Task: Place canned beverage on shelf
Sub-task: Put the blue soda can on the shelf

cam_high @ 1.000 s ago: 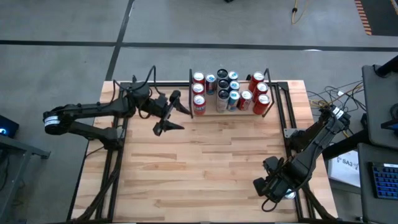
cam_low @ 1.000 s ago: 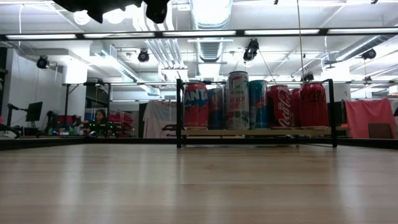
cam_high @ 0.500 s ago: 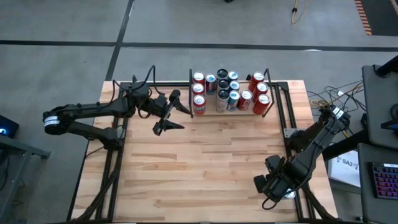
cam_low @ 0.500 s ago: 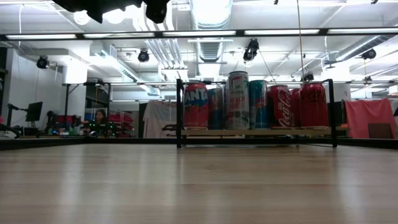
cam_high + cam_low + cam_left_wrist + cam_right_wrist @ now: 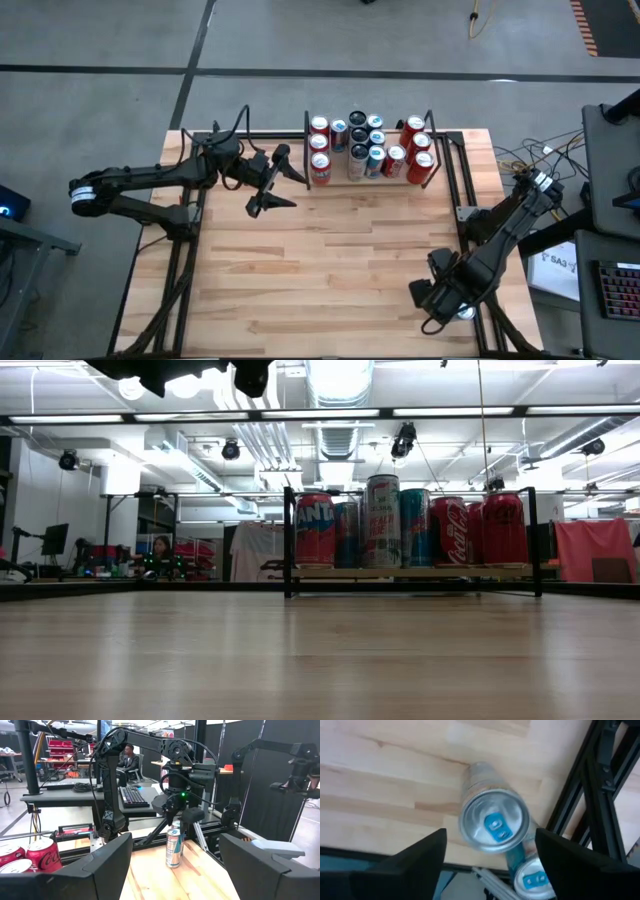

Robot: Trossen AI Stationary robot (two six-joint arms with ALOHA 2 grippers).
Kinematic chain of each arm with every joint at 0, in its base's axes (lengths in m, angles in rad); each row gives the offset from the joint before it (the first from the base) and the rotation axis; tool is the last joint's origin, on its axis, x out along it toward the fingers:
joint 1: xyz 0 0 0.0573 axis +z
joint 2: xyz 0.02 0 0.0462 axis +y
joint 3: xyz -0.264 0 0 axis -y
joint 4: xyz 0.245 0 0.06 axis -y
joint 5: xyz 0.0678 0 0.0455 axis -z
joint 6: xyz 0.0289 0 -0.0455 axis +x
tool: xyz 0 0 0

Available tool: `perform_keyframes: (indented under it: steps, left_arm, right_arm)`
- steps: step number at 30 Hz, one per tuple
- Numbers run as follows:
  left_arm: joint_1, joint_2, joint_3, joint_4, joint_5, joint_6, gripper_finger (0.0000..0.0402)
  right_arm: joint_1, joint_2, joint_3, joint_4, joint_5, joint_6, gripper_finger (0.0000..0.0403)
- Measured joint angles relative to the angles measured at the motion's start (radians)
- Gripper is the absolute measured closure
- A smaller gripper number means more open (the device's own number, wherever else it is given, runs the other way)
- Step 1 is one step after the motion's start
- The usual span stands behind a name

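A slim silver can with a blue tab [image 5: 494, 820] stands upright on the tabletop near its right near corner, also seen in the left wrist view [image 5: 173, 848]. My right gripper [image 5: 490, 840] [image 5: 436, 296] points down over it, open, one finger on each side of the can's top with a gap showing. The shelf [image 5: 368, 178] [image 5: 410, 572] at the table's far edge carries several upright cans. My left gripper [image 5: 297, 191] [image 5: 176, 840] hangs open and level just left of the shelf, holding nothing.
A second blue-tabbed can [image 5: 536, 878] stands close beside the first, toward the black frame rail [image 5: 590, 805] at the table's right edge. Red cola cans [image 5: 30, 857] stand at the shelf's right end. A person [image 5: 160, 548] sits in the room far behind.
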Motion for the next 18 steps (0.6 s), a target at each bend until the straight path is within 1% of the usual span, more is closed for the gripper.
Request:
perform_keyframes:
  steps: [3, 7, 11, 18]
  left_arm:
    - [0.0, 0.0, 0.0, 0.0, 0.0, 0.0, 0.0119]
    - [0.0, 0.0, 0.0, -0.001, 0.0, 0.0, 0.0119]
    - [0.0, 0.0, 0.0, -0.002, 0.0, 0.0, 0.0119]
    - [0.0, 0.0, 0.0, -0.009, 0.0, 0.0, 0.0119]
  right_arm:
    - [0.0, 0.0, -0.028, 0.001, 0.001, 0.0, 0.0093]
    - [0.0, 0.0, -0.06, 0.005, 0.002, -0.002, 0.0086]
    - [0.0, 0.0, -0.089, 0.025, 0.002, -0.002, 0.0089]
    - [0.0, 0.0, -0.154, 0.14, 0.002, -0.002, 0.0105]
